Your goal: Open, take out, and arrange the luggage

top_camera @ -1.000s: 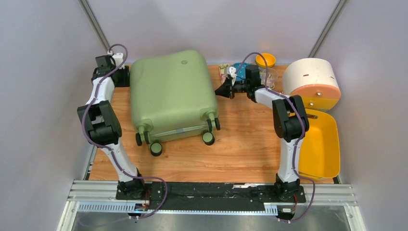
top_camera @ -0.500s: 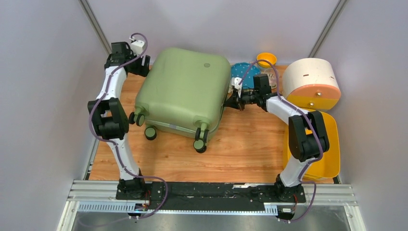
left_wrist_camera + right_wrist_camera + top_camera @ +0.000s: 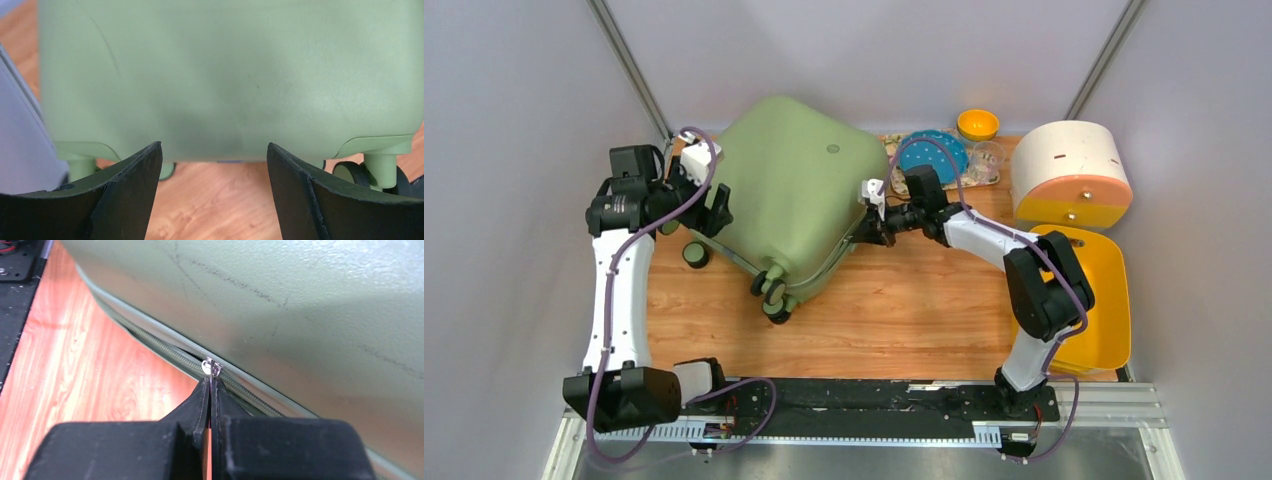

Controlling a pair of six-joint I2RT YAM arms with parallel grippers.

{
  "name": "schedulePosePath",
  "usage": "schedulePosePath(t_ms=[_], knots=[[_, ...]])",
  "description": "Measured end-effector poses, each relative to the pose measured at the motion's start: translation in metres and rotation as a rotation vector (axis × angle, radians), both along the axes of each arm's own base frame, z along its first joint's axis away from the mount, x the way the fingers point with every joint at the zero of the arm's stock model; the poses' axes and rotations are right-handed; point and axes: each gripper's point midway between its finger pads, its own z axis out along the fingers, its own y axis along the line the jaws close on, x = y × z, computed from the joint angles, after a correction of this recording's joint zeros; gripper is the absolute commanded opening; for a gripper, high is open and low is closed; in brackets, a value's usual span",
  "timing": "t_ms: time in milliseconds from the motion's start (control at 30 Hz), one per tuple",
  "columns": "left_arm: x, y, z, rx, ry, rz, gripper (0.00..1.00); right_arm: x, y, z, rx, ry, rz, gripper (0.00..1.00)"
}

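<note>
Right wrist view shows what the top view cannot: the right claw (image 3: 210,385) pinched shut on the zipper pull (image 3: 210,367) of the luggage (image 3: 310,295), which lies skewed on the counter's (image 3: 924,310) left half; judgement: drag along the seam line, with the wide-open, empty left claw (image 3: 214,165) bracing the wheel end.

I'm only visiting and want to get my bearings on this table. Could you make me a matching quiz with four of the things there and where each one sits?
Things:
1. luggage
2. yellow tray
3. round drawer box
4. blue plate

Places:
a. far right corner of the table
b. far edge, between the luggage and the orange bowl
c. left half, wheels toward the near edge
d. right edge, in front of the round drawer box

Pairs: 1-c, 2-d, 3-a, 4-b
</note>
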Motion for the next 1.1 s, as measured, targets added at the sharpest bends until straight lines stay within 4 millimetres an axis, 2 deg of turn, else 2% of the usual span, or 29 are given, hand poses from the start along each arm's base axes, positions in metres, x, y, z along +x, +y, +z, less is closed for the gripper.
schedulePosePath(t_ms=[67,100,200,300,367,433,500,600,667,700,767,933,1033,1100], knots=[[-0.012,0.006,-0.017,0.051,0.05,-0.013,0.84,-0.007,0.009,0.0,0.007,0.003,0.028,0.0],[-0.012,0.009,-0.025,0.073,0.075,-0.023,0.8,-0.01,0.012,0.0,0.009,0.005,0.037,0.0],[-0.01,0.015,-0.048,0.095,0.176,-0.039,0.79,-0.012,0.016,-0.001,0.01,0.01,0.044,0.0],[-0.011,0.008,-0.041,0.037,0.214,-0.051,0.78,-0.013,0.017,0.0,0.015,0.029,0.043,0.0],[-0.015,-0.01,-0.033,-0.02,0.216,-0.085,0.78,-0.013,0.018,0.0,0.017,0.039,0.037,0.0],[-0.027,-0.038,-0.028,-0.074,0.23,-0.148,0.78,-0.013,0.019,0.001,0.017,0.047,0.032,0.0],[-0.046,-0.064,-0.028,-0.117,0.241,-0.207,0.77,-0.013,0.02,0.001,0.017,0.052,0.026,0.0],[-0.083,-0.081,-0.036,-0.17,0.284,-0.238,0.78,-0.013,0.023,0.001,0.019,0.065,0.016,0.0],[-0.1,-0.084,-0.047,-0.194,0.327,-0.227,0.78,-0.013,0.025,0.001,0.019,0.072,0.01,0.0],[-0.116,-0.086,-0.064,-0.205,0.395,-0.213,0.84,-0.014,0.028,0.0,0.02,0.082,0.007,0.0],[-0.119,-0.087,-0.071,-0.194,0.409,-0.211,0.84,-0.015,0.03,0.0,0.021,0.083,0.009,0.0],[-0.132,-0.087,-0.106,-0.12,0.491,-0.174,0.81,-0.021,0.044,0.0,0.024,0.08,0.016,0.0],[-0.13,-0.078,-0.117,-0.064,0.5,-0.121,0.76,-0.023,0.05,0.0,0.025,0.08,0.019,0.0],[-0.126,-0.071,-0.124,-0.017,0.492,-0.088,0.67,-0.023,0.052,0.0,0.026,0.079,0.017,0.0]])
